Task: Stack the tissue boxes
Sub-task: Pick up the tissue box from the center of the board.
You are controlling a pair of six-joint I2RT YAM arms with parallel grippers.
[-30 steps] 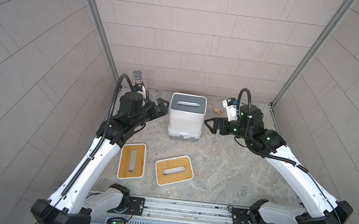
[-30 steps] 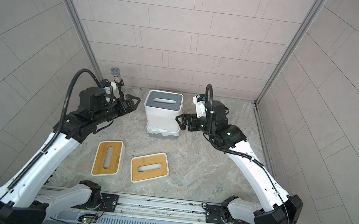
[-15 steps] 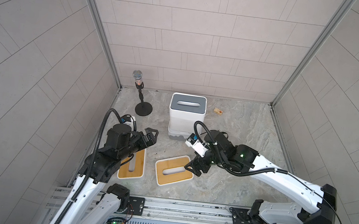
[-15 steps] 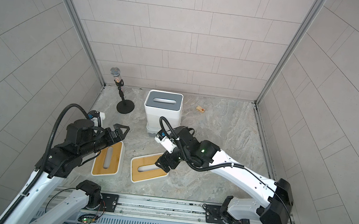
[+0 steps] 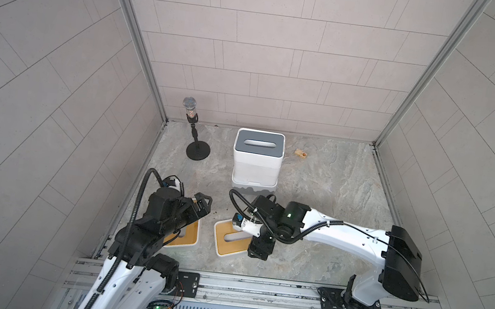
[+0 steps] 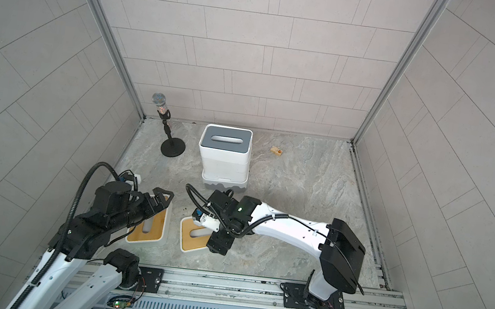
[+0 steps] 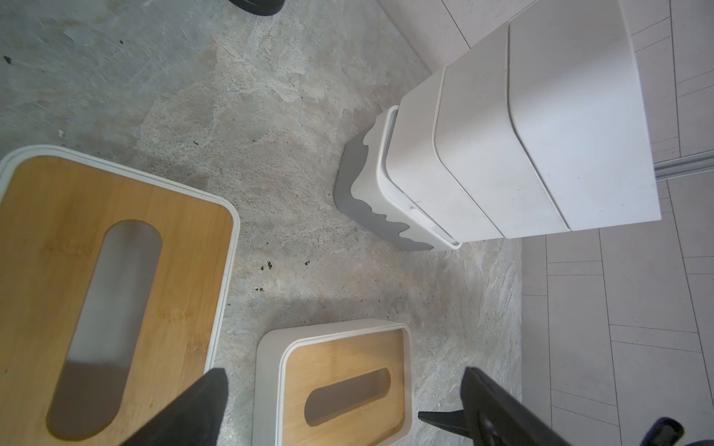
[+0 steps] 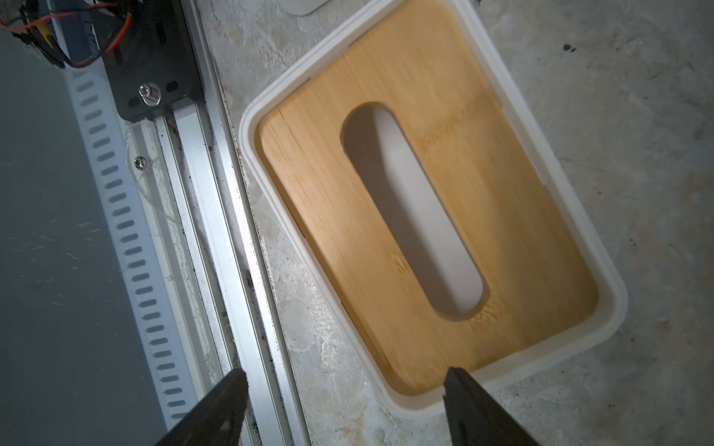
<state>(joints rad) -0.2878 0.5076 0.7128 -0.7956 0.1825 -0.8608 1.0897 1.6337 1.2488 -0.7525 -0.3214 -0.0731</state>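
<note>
The step in hand looks like the pick-up of one loose box. Closest in, hard by the aluminium front rail (image 8: pixel 216 231), a low white tissue box with a bamboo slotted lid (image 8: pixel 514 231) lies on the table in front of the tall stack of white boxes under a grey slotted lid (image 5: pixel 256 162). It is well apart from the stack and skewed to it.

The right gripper (image 8: pixel 344 376) hangs over this box's rail-side corner with its jaws parted and holding nothing. One finger is outside the long wall and the other is above the lid's edge. A pinch on that rounded corner would probably let the box swivel. It would be better to shift to the middle of the long wall, square the fingers to it, and seat them low before closing. Whether the raised rim or the slot gives the inner finger the better purchase, I cannot tell.

A second white bamboo-lidded box (image 7: pixel 185 278) sits in front of the stack on the robot's left. The left gripper (image 5: pixel 203 203) is above it, wide open and empty, and it should keep clear of the carry.

The stack is tall, so the box needs lifting high, turning to match the grey lid, and lowering flat.

Beyond, the black microphone stand (image 5: pixel 198 150) to the stack's left and the small wooden block (image 5: pixel 301 154) to its right lie outside the path.
</note>
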